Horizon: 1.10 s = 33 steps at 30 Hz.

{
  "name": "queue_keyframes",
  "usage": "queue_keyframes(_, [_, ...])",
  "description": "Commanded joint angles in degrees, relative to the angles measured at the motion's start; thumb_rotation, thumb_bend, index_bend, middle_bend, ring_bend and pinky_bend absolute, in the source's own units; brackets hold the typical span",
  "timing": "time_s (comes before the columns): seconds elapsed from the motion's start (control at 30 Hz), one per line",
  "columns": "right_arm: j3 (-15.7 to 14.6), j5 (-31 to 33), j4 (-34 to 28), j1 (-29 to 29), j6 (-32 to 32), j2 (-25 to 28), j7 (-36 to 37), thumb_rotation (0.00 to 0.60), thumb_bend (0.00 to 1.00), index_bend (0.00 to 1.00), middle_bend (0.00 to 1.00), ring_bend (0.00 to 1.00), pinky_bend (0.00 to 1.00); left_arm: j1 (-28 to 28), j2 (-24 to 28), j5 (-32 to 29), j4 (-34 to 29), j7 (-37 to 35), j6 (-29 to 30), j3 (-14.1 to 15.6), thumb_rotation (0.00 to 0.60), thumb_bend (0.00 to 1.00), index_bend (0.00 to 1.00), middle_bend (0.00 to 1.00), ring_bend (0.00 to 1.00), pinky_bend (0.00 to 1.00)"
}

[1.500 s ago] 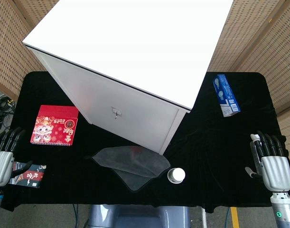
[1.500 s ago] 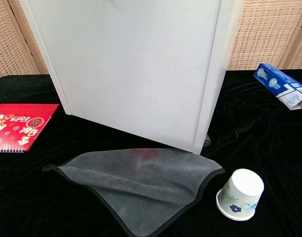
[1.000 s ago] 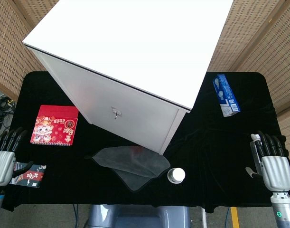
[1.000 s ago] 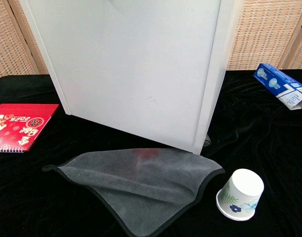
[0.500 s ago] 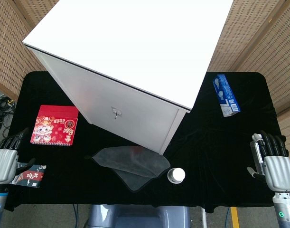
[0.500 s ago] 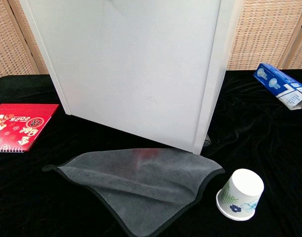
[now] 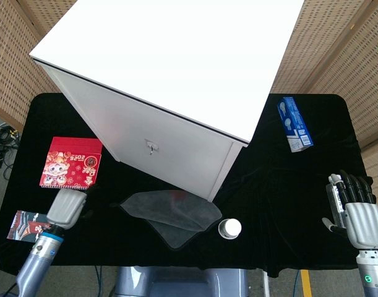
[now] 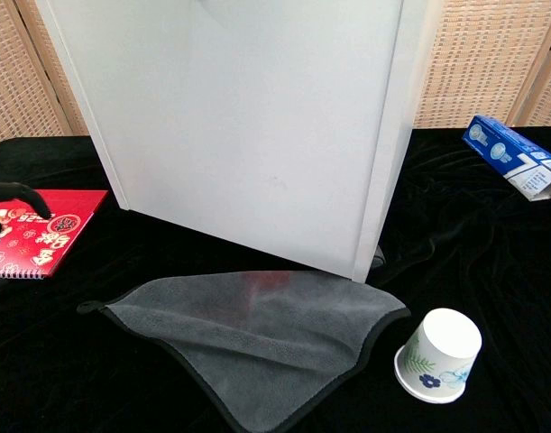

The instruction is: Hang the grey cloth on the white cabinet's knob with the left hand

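Observation:
The grey cloth (image 7: 173,215) lies flat on the black table in front of the white cabinet (image 7: 170,62); in the chest view the cloth (image 8: 257,334) spreads across the lower middle. The cabinet's small metal knob (image 7: 151,146) sits on its front door and is out of the chest view. My left hand (image 7: 68,207) hovers left of the cloth, just below the red calendar, holding nothing; its dark fingers (image 8: 12,193) show at the chest view's left edge. My right hand (image 7: 356,211) hovers open at the far right table edge.
A red calendar (image 7: 71,163) lies at the left, a small printed card (image 7: 25,224) near the front left corner. A paper cup (image 7: 229,228) stands upside down right of the cloth. A blue box (image 7: 294,124) lies at the right rear.
My left hand has swung in from the far left table edge toward the cloth, uncovering the printed card. The right hand, cloth and cup have stayed put.

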Motion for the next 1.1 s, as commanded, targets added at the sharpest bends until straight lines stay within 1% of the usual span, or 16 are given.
queue_keyframes(0.03, [0.3,0.4,0.0,-0.1,0.1,0.4,1.2,0.6,0.17,0.03,0.0,0.0,0.05,-4.3,-6.3,-5.7,-1.4,7.9,-5.2,-1.2,0.6,0.22,0.27,0.82,0.78,0.7])
queue_keyframes(0.2, [0.5,0.7,-0.1,-0.2,0.1,1.0,2.8,0.6,0.17,0.03,0.0,0.0,0.05,-7.0,-10.7,-10.5,-1.5,15.6,-7.1,-1.8,0.6,0.23,0.31,0.82,0.78,0.7])
queue_keyframes(0.27, [0.6,0.9,0.0,-0.3,0.1,1.3,3.8,0.6,0.17,0.03,0.0,0.0,0.05,-8.4,-13.5,-13.3,-1.2,19.7,-7.5,-1.8,0.6,0.23,0.31,0.82,0.78,0.7])
queue_keyframes(0.43, [0.7,0.9,-0.1,-0.3,0.1,1.8,5.3,0.6,0.17,0.03,0.0,0.0,0.05,-10.5,-17.6,-17.8,0.3,26.4,-7.2,-1.6,0.6,0.23,0.33,0.82,0.78,0.7])
queue_keyframes(0.53, [0.8,0.9,-0.1,-0.4,0.2,2.0,6.2,0.6,0.17,0.03,0.0,0.0,0.05,-11.4,-19.1,-20.6,0.8,29.3,-6.5,-1.4,0.6,0.23,0.36,0.82,0.78,0.7])
queue_keyframes(0.7, [1.0,1.2,0.0,-0.5,0.2,2.4,7.4,0.6,0.17,0.03,0.0,0.0,0.05,-12.3,-19.8,-22.7,1.7,31.5,-4.9,-1.1,0.6,0.23,0.36,0.82,0.78,0.7])
queue_keyframes(0.8, [0.9,1.1,-0.1,-0.5,0.2,2.5,7.8,0.6,0.17,0.03,0.0,0.0,0.05,-13.0,-20.2,-23.6,2.6,31.6,-4.7,-1.2,0.6,0.23,0.36,0.82,0.78,0.7])
queue_keyframes(1.0, [0.8,0.8,-0.1,-0.5,0.3,2.4,7.6,0.6,0.17,0.03,0.0,0.0,0.05,-14.3,-22.1,-24.9,5.9,31.4,-5.3,-0.3,0.6,0.23,0.37,0.82,0.78,0.7])
queue_keyframes(1.07, [0.9,0.9,-0.1,-0.5,0.3,2.4,7.7,0.6,0.17,0.03,0.0,0.0,0.05,-14.4,-22.8,-25.0,6.9,31.0,-5.2,0.1,0.6,0.27,0.38,0.82,0.78,0.7])
queue_keyframes(1.1, [0.9,1.0,-0.1,-0.5,0.3,2.4,7.8,0.6,0.17,0.03,0.0,0.0,0.05,-14.5,-23.0,-24.9,7.3,30.8,-5.0,0.2,0.6,0.33,0.39,0.82,0.78,0.7])
